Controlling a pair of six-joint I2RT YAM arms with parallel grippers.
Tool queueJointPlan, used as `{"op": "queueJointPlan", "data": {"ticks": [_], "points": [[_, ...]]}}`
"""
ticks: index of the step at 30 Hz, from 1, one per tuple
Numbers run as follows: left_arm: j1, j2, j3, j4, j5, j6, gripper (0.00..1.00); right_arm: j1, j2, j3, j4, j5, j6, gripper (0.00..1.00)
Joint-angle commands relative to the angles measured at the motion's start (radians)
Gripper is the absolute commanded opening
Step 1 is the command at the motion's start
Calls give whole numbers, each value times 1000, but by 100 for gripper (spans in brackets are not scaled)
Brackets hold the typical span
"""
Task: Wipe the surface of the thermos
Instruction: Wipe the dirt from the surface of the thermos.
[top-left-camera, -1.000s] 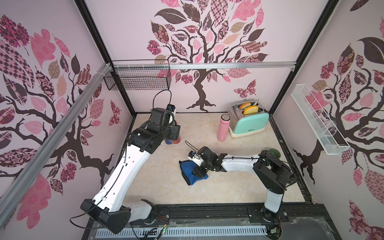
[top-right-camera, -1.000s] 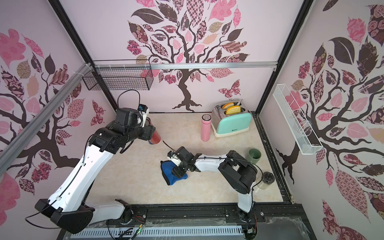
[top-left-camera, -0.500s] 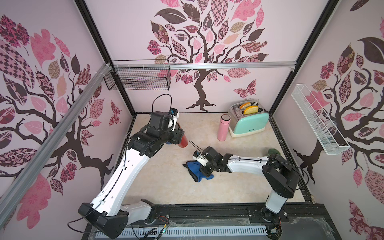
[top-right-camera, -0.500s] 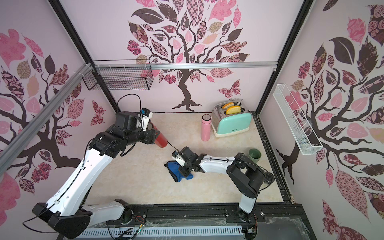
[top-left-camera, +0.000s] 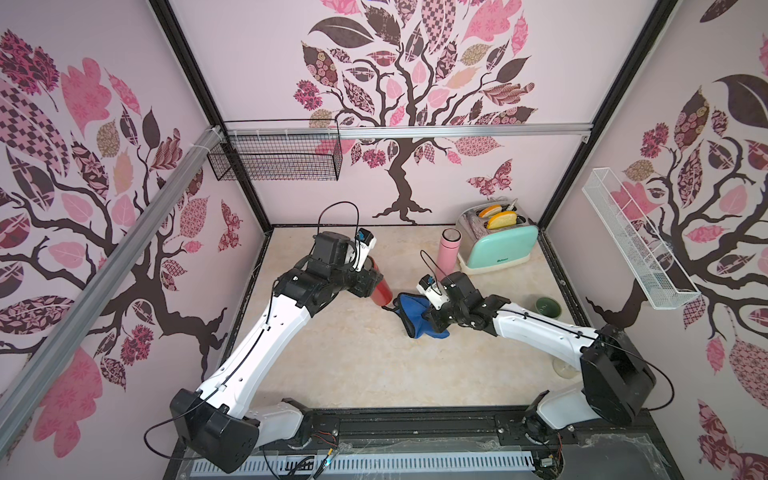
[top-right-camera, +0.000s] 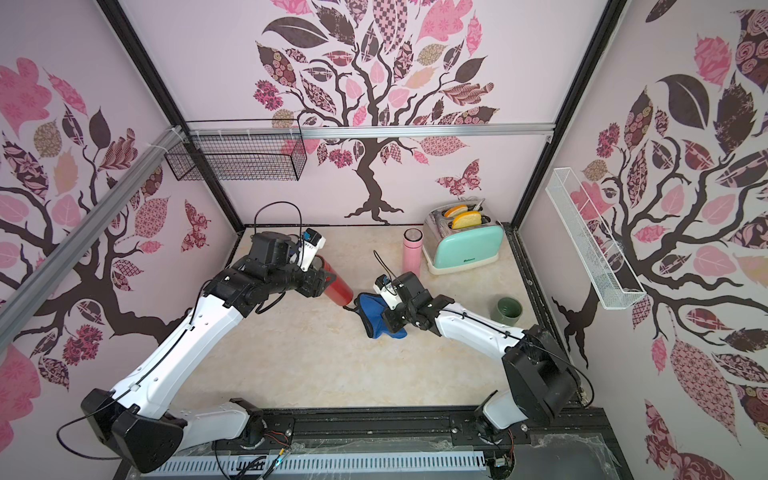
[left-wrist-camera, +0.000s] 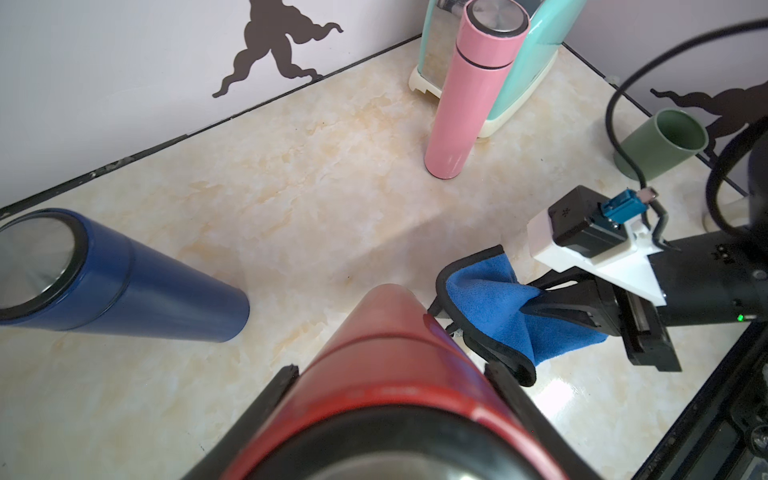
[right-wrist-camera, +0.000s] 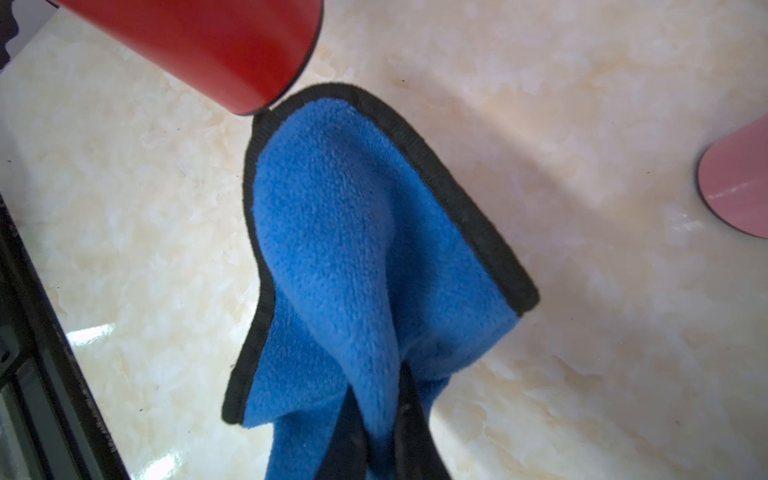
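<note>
**Cloth meets thermos, wiping barely begun**

Over the bench (top-left-camera: 365, 374), the left jaws clasp the red thermos (top-left-camera: 381, 291), tilted. The right jaws are pinched tight on the blue cloth (top-left-camera: 409, 313) (its hem just at the base rim). Seemingly, the whole body is left to wipe.

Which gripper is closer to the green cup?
Right. The right gripper, shut on the cloth, is mid-table, with bare table between it and the cup. The left gripper, holding the red thermos, is farther, beyond the cloth.
</note>
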Motion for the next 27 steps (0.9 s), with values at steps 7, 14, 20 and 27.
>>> {"op": "queueJointPlan", "data": {"ticks": [7,14,20,27], "points": [[-30,30,-22,44,85,53,0,-103,-104,59,-31,-132,42,0],[-135,97,36,-92,24,139,0,-121,-140,70,53,-221,103,0],[-179,122,40,-119,-1,172,0,-121,-167,32,177,-303,190,0],[-208,83,-61,25,-24,161,0,-121,-176,-2,313,-420,278,0]]}}
